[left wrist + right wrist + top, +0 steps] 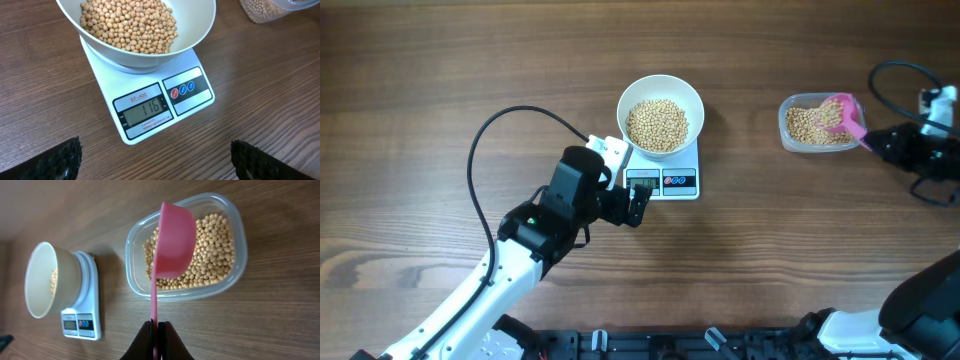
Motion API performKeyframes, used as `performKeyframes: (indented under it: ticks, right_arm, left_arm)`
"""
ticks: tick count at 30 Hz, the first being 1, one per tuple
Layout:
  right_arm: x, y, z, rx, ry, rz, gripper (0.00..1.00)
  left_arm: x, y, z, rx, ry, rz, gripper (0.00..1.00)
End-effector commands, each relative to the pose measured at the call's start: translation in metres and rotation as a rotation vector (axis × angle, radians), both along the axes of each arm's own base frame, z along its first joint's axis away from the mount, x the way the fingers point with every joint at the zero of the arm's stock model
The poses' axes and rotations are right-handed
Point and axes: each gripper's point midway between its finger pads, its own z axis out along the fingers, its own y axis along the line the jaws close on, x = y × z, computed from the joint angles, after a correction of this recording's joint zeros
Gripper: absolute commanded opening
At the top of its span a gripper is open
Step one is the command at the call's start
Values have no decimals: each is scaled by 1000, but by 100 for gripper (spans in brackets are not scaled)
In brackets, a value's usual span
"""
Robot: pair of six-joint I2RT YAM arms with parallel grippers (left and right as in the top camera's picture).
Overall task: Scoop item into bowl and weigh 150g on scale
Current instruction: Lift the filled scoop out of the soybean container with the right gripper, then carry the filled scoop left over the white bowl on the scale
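Note:
The white bowl (661, 113) (135, 30) (47, 277) holds a heap of tan beans (657, 123) (130, 25) and stands on the white scale (665, 178) (150, 100) (82, 310), whose display reads 116. My left gripper (638, 205) (155, 162) hovers open just in front of the scale's display, nothing between its fingers. My right gripper (880, 142) (155, 337) is shut on the handle of a pink scoop (845, 115) (172, 242), which is held over the beans (210, 255) in a clear tub (817, 123) (237, 245).
The wooden table (470, 70) stretches bare to the left. Black cables loop by the left arm (485, 135) and at the far right (890, 75). The clear tub's corner (265, 12) shows in the left wrist view.

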Motion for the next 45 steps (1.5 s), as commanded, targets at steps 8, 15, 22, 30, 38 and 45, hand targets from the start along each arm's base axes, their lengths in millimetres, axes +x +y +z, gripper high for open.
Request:
performKeyframes:
  ticks: [8, 15, 22, 30, 38, 45]
  right_arm:
    - [-2, 12, 29, 277, -127, -2, 4]
    - [-4, 27, 45, 399, -161, 19, 4]
    - [-4, 37, 64, 509, -216, 38, 4]
    - [2, 77, 68, 609, -124, 96, 4]
    - [8, 151, 71, 634, -69, 299, 4]
    - [24, 205, 79, 642, -56, 426, 4]
  left_arm:
    - [-3, -3, -3, 7, 1, -30, 100]
    - [-3, -3, -3, 6, 1, -30, 100]
    - [-3, -3, -3, 7, 1, -30, 100]
    - [-3, -3, -3, 7, 1, -30, 100]
    - [-3, -3, -3, 7, 1, -31, 100]
    - [-3, -3, -3, 7, 1, -30, 100]
